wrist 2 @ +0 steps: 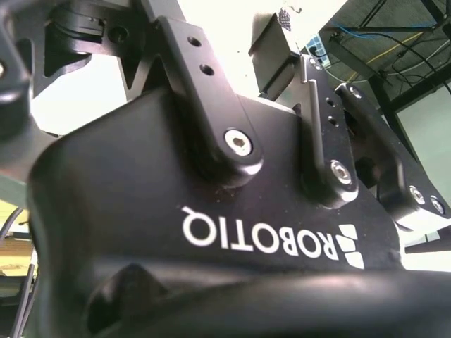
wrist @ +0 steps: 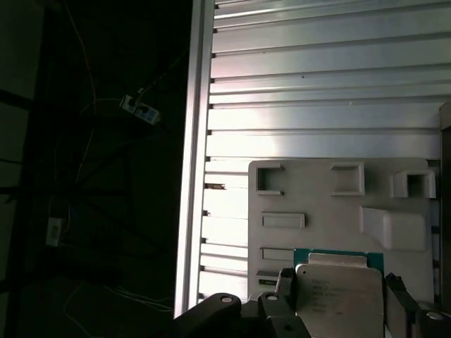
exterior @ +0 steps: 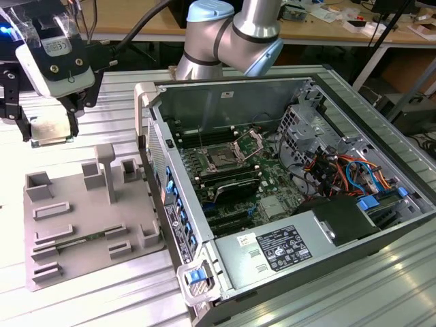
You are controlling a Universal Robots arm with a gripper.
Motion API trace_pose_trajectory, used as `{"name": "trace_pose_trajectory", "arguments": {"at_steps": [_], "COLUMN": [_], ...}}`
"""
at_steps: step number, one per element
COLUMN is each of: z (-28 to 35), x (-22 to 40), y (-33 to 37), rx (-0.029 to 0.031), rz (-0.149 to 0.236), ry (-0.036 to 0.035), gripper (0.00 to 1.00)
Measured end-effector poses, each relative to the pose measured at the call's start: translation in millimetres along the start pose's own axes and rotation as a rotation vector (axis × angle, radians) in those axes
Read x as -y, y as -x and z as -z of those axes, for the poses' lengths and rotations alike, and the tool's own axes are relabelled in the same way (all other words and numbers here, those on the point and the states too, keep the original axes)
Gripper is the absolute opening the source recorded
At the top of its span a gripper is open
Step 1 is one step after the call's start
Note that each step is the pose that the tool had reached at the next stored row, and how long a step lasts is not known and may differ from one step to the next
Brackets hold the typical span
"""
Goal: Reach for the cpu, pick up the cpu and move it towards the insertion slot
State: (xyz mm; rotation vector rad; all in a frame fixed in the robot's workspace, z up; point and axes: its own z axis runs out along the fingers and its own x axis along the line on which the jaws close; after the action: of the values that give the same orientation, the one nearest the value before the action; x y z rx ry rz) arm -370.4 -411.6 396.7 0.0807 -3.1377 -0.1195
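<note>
The cpu [exterior: 52,129], a thin square chip with a matte silvery top plate and a narrow green rim, hangs in the air over the table at the exterior view's left, past the far corner of the moulded tray [exterior: 75,204] and touching nothing below it. The gripper [exterior: 49,124] pinches it by two opposite edges, one black finger pressed against each side. In the first wrist view the plate is partly cut off by the frame edge, and the faint print on it is too dim to make out. The tray is pale grey plastic with raised rectangular frames and one upright post, and open air separates it from the chip. Under it lies the table [exterior: 102,300] of ribbed aluminium slats. In the first wrist view the table ends at a straight rail, with a dark space and loose wires beyond. The insertion slot [exterior: 221,158], a dark square socket in a shiny metal frame with its hinged plate raised, lies well apart from the chip on the green board inside the open computer case [exterior: 204,102]. The case's near wall stands between the two. Long black memory slots [exterior: 231,187] run just beside the socket. Orange and blue cables [exterior: 347,170] crowd the case's far end. In the second wrist view the gripper's glossy black housing and bolted linkages hide the chip.
</note>
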Motion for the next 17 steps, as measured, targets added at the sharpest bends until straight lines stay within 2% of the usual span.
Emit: {"name": "trace_pose_trajectory", "arguments": {"at_steps": [17], "z": [-0.1], "x": [0.8], "y": [14.6], "rx": [0.0001], "rz": [0.000], "ry": [0.0000], "gripper": [0.55]}}
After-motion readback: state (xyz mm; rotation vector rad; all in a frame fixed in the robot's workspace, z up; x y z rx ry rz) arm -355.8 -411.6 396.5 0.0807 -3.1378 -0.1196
